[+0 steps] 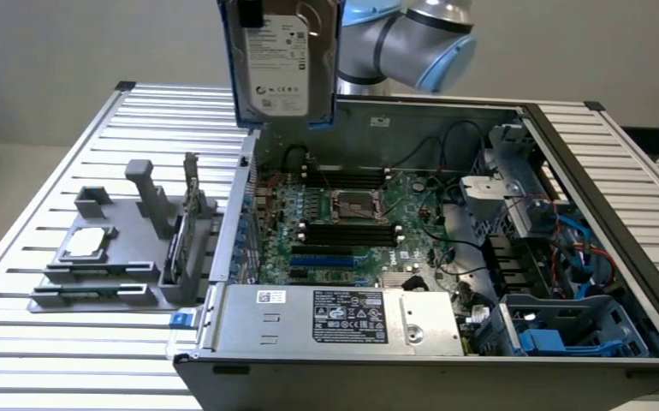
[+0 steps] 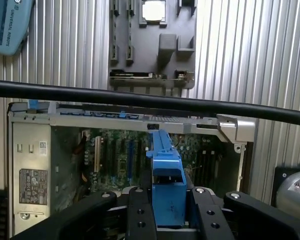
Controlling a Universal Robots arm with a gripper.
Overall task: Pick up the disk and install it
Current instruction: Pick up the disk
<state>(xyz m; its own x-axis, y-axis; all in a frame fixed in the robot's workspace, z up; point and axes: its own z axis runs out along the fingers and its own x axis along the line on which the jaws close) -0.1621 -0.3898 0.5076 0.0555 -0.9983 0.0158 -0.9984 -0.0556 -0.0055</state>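
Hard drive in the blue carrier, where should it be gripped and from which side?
Pinch its two flat faces near the top short end, coming from above. The hard drive hangs upright and thin, and the end effector clamps it exactly so.

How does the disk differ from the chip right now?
The disk hangs upright in the air, gripped by the claw; the chip lies flat on the grey tray. The disk is larger, oblong and blue-railed; the chip is small and square. Both look silvery.
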